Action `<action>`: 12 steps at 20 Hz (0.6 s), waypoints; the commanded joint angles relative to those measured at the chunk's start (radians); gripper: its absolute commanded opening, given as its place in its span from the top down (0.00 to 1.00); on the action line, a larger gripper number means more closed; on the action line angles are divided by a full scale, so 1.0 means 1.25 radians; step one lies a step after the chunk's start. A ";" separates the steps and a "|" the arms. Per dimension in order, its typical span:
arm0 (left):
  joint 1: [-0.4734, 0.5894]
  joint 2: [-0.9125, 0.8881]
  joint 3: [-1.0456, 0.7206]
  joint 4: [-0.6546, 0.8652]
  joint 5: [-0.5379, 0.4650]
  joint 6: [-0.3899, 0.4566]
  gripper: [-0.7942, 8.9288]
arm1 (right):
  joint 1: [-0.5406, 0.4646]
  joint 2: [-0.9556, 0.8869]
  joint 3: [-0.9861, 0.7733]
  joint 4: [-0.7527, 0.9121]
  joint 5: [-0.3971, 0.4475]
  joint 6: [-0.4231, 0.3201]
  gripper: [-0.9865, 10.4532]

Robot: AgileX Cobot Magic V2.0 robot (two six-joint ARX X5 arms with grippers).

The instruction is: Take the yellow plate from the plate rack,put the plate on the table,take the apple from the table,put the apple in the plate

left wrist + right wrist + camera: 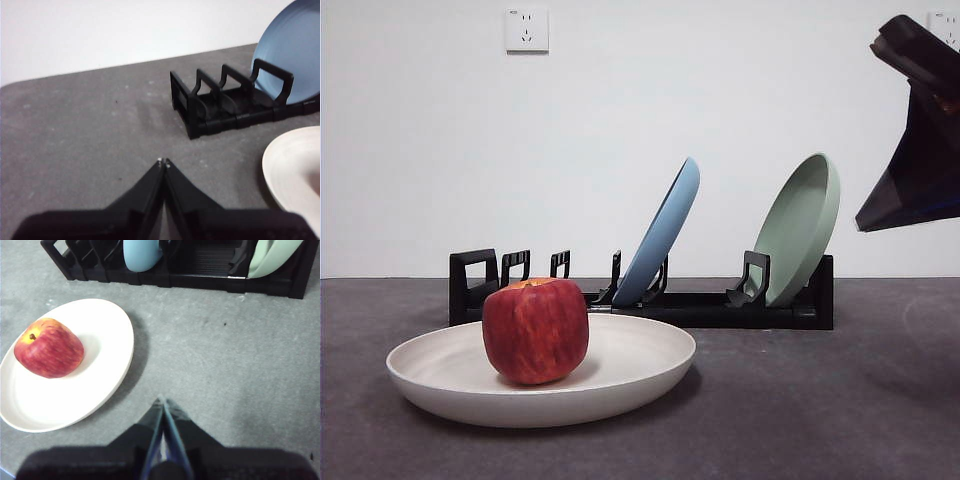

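Note:
The cream yellow plate (620, 375) lies flat on the dark grey table (820, 400) in front of the black plate rack (700, 305). The red apple (536, 330) sits in the plate, left of its middle. It also shows in the right wrist view (48, 348) on the plate (100, 355). My right gripper (161, 401) is shut and empty, raised above the table to the right of the plate; it shows at the upper right of the front view (920, 140). My left gripper (163, 161) is shut and empty, over bare table left of the rack (225, 100) and plate (292, 170).
A light blue plate (665, 235) and a pale green plate (805, 225) lean in the rack's slots. A white wall with a socket (526, 30) stands behind the table.

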 commanded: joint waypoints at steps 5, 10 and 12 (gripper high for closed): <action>0.049 -0.063 -0.018 -0.086 0.016 -0.014 0.92 | 0.000 0.000 -0.007 0.004 0.002 0.005 0.91; 0.076 -0.077 -0.018 -0.080 0.013 -0.023 0.92 | 0.000 0.000 -0.007 0.003 0.003 0.005 0.91; 0.077 -0.076 -0.018 -0.080 0.013 -0.023 0.92 | 0.000 0.000 -0.007 0.003 0.002 0.005 0.91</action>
